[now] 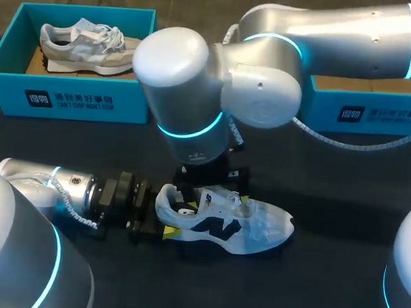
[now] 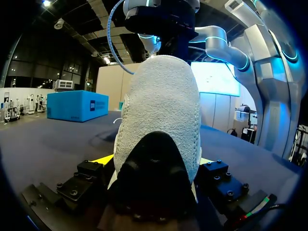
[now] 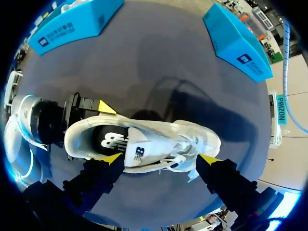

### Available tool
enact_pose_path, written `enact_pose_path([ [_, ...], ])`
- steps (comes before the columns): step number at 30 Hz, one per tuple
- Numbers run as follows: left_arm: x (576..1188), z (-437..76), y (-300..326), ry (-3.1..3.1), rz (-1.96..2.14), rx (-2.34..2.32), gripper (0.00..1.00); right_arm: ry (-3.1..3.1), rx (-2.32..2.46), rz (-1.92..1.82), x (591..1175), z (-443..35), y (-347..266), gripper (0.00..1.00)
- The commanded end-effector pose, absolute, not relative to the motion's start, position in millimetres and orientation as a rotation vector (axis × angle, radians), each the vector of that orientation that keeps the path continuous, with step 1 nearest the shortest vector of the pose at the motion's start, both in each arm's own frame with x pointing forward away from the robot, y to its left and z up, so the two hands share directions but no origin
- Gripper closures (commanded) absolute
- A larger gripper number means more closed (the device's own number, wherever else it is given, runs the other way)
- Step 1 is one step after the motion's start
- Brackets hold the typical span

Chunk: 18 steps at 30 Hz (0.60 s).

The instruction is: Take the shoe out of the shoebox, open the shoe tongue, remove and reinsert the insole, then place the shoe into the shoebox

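A white sneaker (image 1: 232, 226) with dark side markings stands on the black table (image 1: 344, 185), toe to the right. My left gripper (image 2: 154, 161) comes in low from the left and is shut on the shoe's heel (image 2: 159, 115), one yellow fingertip (image 3: 107, 107) against each side. My right gripper (image 3: 161, 159) hangs open just above the shoe (image 3: 144, 139), one finger by the heel and the other by the laces. The right gripper's fingers show below the arm (image 1: 217, 91) in the head view. The shoe's dark inside (image 3: 108, 139) shows through the collar.
An open blue shoebox (image 1: 68, 98) at the back left holds a grey shoe (image 1: 86, 40). A second blue box (image 1: 378, 110) stands at the back right, partly behind my right arm. Bare table lies to the right of the sneaker and in front of it.
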<state>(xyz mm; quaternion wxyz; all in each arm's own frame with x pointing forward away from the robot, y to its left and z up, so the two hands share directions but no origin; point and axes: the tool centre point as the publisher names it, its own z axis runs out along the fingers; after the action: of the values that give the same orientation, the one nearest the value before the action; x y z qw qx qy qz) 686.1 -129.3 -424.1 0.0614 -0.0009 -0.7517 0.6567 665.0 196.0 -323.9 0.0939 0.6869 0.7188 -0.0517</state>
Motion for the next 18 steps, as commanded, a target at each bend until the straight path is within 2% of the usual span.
enact_pose_path([
  [1,685,-427,-127,-2.276,1.988,0.000,1.00,1.692,2.400,-0.002,660,-326,190,0.00],
  [18,685,-427,-127,-2.276,1.988,0.000,1.00,1.526,2.491,-0.013,672,-338,201,0.00],
])
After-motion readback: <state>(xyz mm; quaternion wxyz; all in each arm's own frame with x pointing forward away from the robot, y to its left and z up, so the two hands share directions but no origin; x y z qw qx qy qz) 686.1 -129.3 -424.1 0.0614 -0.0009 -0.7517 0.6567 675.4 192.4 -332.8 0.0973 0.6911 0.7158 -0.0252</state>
